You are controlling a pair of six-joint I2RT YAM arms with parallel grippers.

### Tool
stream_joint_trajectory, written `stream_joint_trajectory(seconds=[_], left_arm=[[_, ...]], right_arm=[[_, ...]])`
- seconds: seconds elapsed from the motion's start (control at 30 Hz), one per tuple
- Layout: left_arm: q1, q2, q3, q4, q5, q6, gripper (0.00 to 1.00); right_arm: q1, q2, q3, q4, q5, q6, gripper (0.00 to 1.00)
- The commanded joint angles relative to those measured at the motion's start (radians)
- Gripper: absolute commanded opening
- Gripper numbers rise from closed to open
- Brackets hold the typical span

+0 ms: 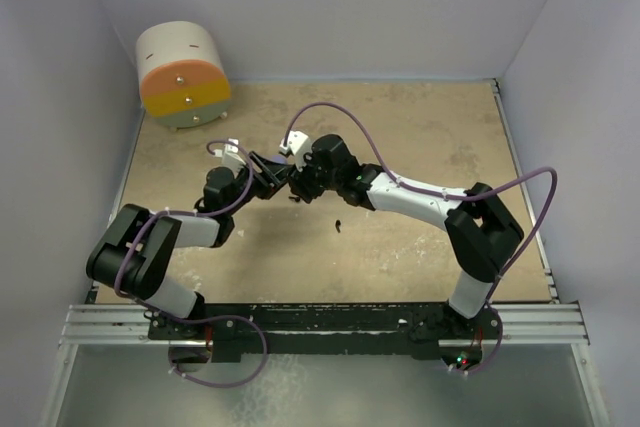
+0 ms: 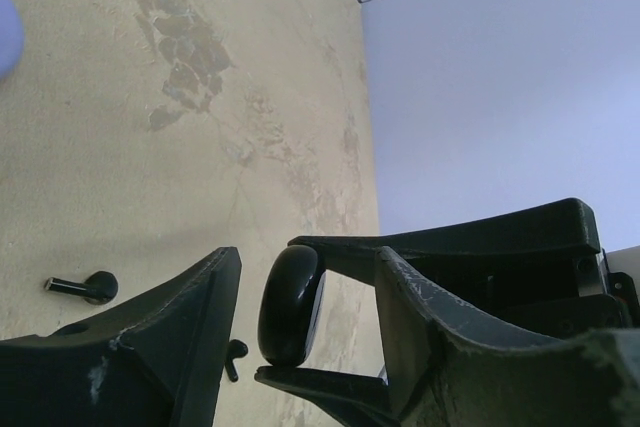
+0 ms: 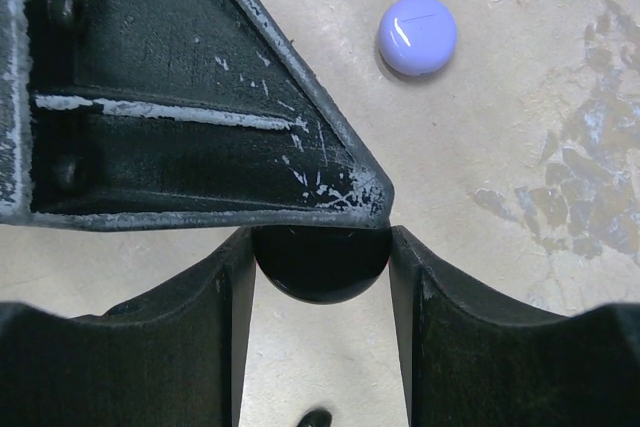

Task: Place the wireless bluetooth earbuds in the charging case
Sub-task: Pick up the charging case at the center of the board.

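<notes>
Right wrist view: the right gripper (image 3: 320,255) pinches the black case (image 3: 320,275) by its rim. The left gripper (image 2: 305,282) straddles it, jaws apart. An earbud (image 1: 338,224) lies just near-right on the table (image 1: 420,137). The case looks slick and round, so an off-centre squeeze could pop it loose onto the earbud.

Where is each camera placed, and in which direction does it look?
Top external: above and behind, looking down at the table; the left arm and right arm show.
Left wrist: low, facing along the table toward the wall; left gripper shows.
Right wrist: looking down at the table; right gripper shows.
Shared: both wrist views show the black disc.
</notes>
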Motion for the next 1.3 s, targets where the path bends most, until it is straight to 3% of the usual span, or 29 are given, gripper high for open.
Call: stream_joint_trajectory(seconds=[0.0,0.37,0.77,0.9,1.1,1.27], left_arm=[[-0.013,0.005,0.013,0.086,-0.003,-0.01,0.54],[-0.018,0.006,-0.002,0.112,-0.001,-0.018,0.42],[-0.018,0.005,-0.027,0.144,0.0,-0.033,0.4],[-0.017,-0.002,-0.034,0.148,-0.003,-0.034,0.27],[-0.017,-0.008,-0.044,0.153,-0.012,-0.038,0.21],[-0.017,-0.006,-0.049,0.169,-0.019,-0.047,0.09]], right_arm=[[0.004,-0.008,0.039,0.005,-0.027,-0.023,0.0],[0.004,-0.004,0.047,0.004,-0.035,-0.026,0.0],[0.005,0.001,0.061,0.012,-0.083,-0.013,0.0],[0.003,0.007,0.064,0.008,-0.088,-0.01,0.0],[0.003,0.008,0.065,0.01,-0.092,0.003,0.0],[0.003,0.014,0.071,0.017,-0.094,0.025,0.0]])
